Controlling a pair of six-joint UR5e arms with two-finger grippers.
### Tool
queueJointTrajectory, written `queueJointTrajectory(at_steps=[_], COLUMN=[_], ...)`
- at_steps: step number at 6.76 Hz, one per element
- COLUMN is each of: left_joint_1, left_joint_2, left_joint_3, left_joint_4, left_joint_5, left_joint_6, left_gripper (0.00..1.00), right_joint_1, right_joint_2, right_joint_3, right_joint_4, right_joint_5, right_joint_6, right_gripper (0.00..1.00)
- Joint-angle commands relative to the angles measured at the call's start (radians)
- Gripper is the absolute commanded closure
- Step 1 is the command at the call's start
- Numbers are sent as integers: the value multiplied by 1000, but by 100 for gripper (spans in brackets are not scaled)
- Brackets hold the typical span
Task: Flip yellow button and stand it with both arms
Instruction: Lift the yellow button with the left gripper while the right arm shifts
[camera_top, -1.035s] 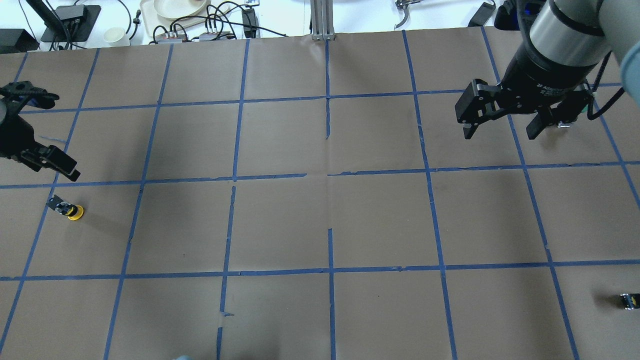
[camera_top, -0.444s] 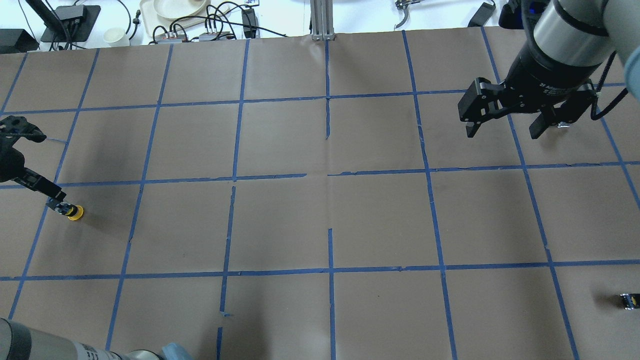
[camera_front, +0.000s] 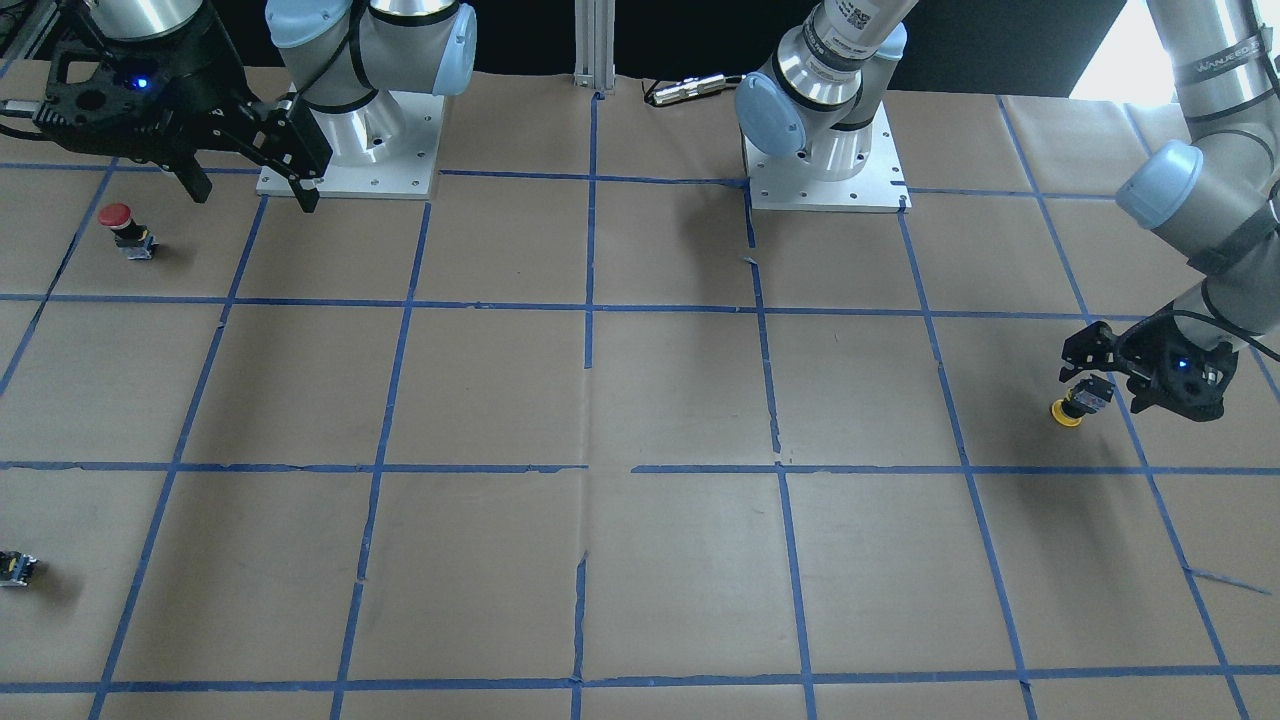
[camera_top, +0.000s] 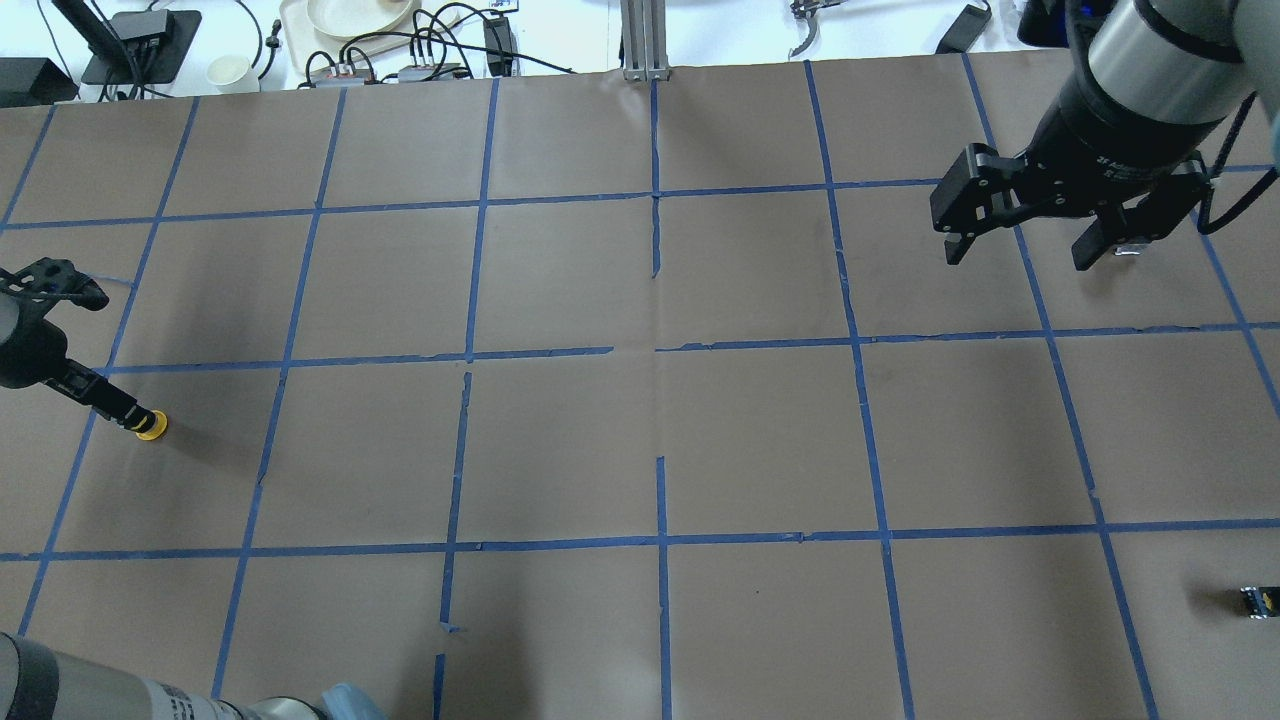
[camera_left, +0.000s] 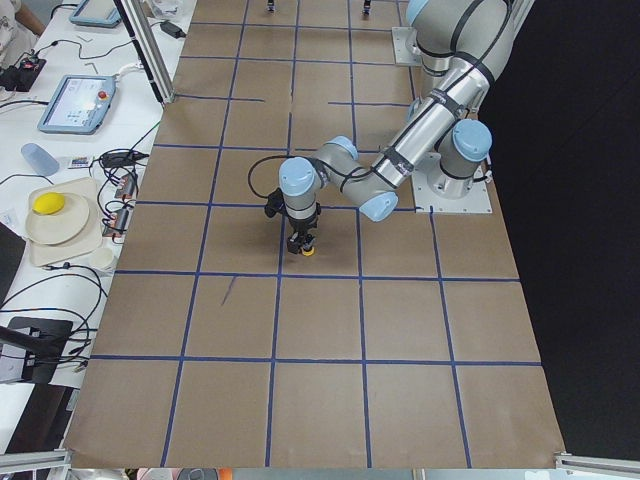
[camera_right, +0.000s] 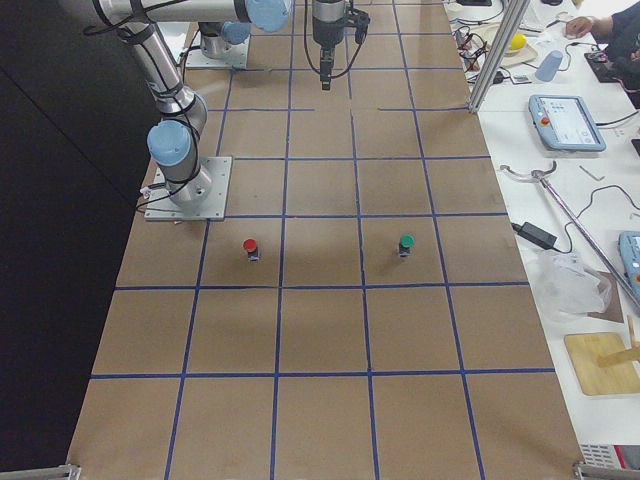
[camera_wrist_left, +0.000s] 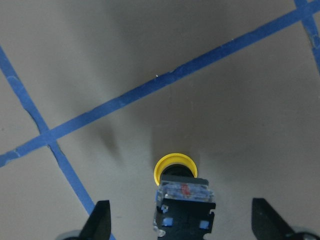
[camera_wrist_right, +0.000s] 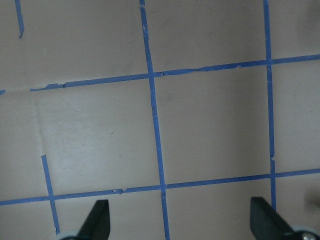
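On the table (camera_top: 560, 450), the left tool (camera_wrist_left: 182, 216) straddles the yellow button (camera_wrist_left: 174, 166).

In the overhead view we find the button (camera_top: 150, 427) on the table (camera_top: 640, 440) at the left edge, mid-height, lying between the fingers of the left gripper (camera_wrist_left: 183, 220). The right gripper (camera_top: 1018, 258) hangs over the upper right; a small block (camera_top: 1258, 600) sits at the lower right edge.
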Motion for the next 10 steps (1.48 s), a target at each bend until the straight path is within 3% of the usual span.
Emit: queueJointTrajectory(at_steps=[1, 4, 6, 7, 10], left_joint_1=[1, 1, 2, 1, -21], left_joint_2=[-2, -7, -4, -1, 41], left_joint_3=[-10, -20, -17, -7, 28], left_joint_4=[14, 46, 47, 44, -30], left_joint_5=[3, 1, 0, -2, -109], left_joint_6=[41, 47, 59, 60, 56], left_gripper=[2, 27, 62, 72, 79], right_joint_1=[-8, -43, -54, -62, -62], right_joint_2=[3, 102, 142, 183, 222], right_joint_3=[6, 70, 73, 41, -19], right_joint_4=[2, -19, -196, -229, -167], right_joint_5=[-6, 6, 14, 12, 18], right_joint_6=[2, 46, 77, 79, 77], right_gripper=[0, 0, 0, 0, 0])
